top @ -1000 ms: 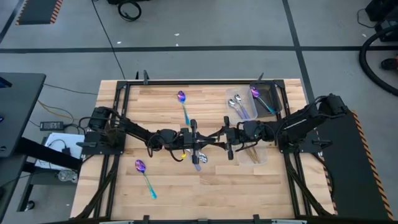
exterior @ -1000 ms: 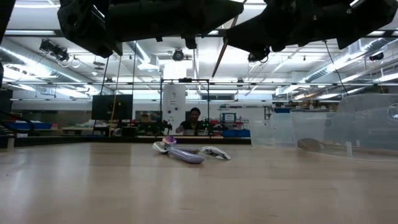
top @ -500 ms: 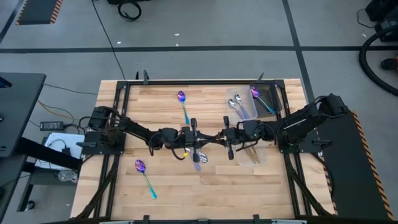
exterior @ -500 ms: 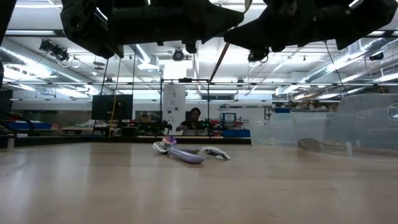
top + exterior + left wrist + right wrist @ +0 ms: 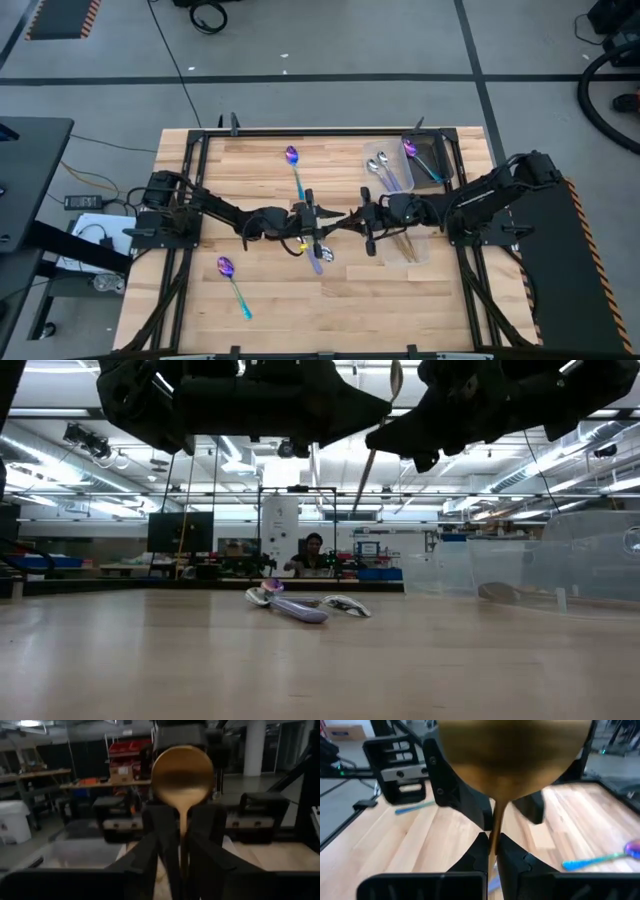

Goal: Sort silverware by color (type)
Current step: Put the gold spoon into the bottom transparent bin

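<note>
Gold spoon [image 5: 507, 750]: hanging in the air above mid-table, between the two grippers.
Right gripper [image 5: 492, 845]: fingers pinching together on the gold spoon's handle.
Left gripper [image 5: 181, 855]: fingers looking slightly apart around the same handle, though contact is hard to judge.
Loose spoons: a silver one [image 5: 345, 604] and a purple-handled one [image 5: 290, 608] lying together mid-table; two iridescent ones [image 5: 294, 168] [image 5: 233, 283] lying apart on the wood.
Clear containers [image 5: 432, 160]: one holding silver spoons with purple handles, the other gold ones, near the right arm.

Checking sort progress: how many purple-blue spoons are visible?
3, by the high view: upper-middle spoon, lower-left spoon, binned spoon in the upper-right container. Others may be hidden.
</note>
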Motion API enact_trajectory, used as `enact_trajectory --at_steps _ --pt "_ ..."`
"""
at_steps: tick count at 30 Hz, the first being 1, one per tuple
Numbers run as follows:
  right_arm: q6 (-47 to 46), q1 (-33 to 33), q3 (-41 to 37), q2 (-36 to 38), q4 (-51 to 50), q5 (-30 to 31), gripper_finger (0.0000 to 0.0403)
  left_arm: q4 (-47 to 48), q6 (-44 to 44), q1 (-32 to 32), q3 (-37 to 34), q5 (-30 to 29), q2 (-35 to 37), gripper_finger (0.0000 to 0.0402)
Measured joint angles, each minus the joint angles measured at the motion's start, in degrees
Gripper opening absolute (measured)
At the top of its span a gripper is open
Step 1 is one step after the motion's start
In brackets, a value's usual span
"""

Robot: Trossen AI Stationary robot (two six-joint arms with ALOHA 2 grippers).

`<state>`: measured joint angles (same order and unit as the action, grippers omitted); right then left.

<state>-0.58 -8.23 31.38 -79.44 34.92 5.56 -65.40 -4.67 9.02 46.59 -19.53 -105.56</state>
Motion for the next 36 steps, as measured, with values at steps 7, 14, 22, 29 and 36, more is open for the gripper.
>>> enact_trajectory --at_steps 7,14,22,29,36 --pt "-2.9 0.0 0.0 5.2 -10.7 0.3 0.0023 8.4 3.2 1.3 0.0 -3.6 0.8 0.0192" --pt "-5.3 0.0 0.0 9.8 -20.3 0.6 0.003 22.1 10.5 2.2 -0.1 -4.2 3.8 0.0201" --pt "-12.3 2.0 0.3 16.9 -32.3 -1.4 0.003 32.9 16.8 2.9 -0.1 -4.1 4.1 0.019" --pt "-20.1 2.9 4.7 20.9 -51.2 -5.4 0.0031 36.3 18.6 2.8 -0.1 -4.0 4.1 0.019" --pt "-22.8 4.0 8.0 23.3 -64.2 -10.2 0.0031 37.1 18.6 2.9 -0.1 -4.0 4.1 0.019"
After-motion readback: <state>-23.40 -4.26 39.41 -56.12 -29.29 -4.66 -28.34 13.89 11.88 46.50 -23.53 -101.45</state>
